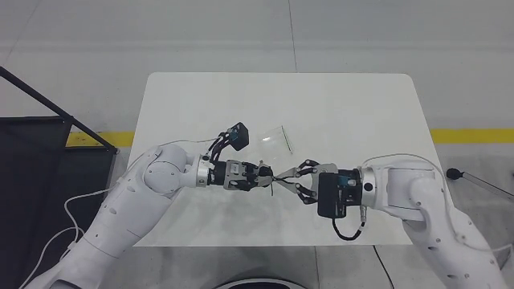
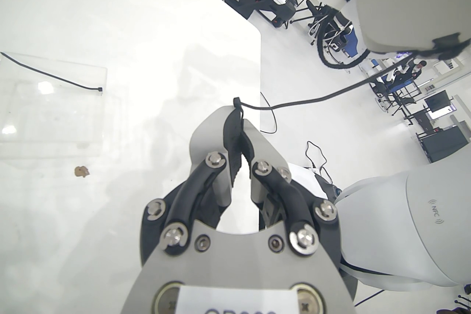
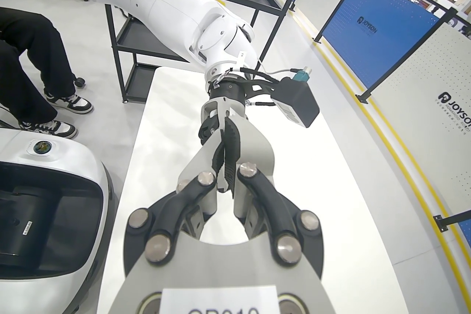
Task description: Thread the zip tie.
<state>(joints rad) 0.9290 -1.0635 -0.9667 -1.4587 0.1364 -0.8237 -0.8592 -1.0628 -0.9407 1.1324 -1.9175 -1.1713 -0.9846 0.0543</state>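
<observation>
1. Fingers of the left gripper [image 2: 237, 118] pinched shut on the zip tie [image 2: 320, 98], black pads pressed together, the tie's small square head poking out just past the tips.
2. Fingers of the right gripper [image 3: 224, 136] likewise closed narrow, pads meeting with no gap between them. From the left wrist, the thin black strap runs from the head across to that gripper's dark tips, so gripped at both ends as far as can be told.
3. From above, left gripper [image 1: 265, 177] and right gripper [image 1: 287, 178] facing each other almost tip to tip, a short black bit of the zip tie [image 1: 274, 183] drooping between them.
4. Both grippers held over the near part of the white surface [image 1: 361, 112], close to the front edge and roughly midway across its width.
5. A little farther back, a clear plastic sheet [image 1: 277, 138] lying flat on the surface, near the grippers but not touching them.
6. On that sheet, a second zip tie [image 2: 51, 76], black and nearly straight, laid across one corner with its head right at the sheet's edge.
7. Just beside the sheet on the bare surface, a small brown speck [image 2: 81, 171]; too small to tell what.
</observation>
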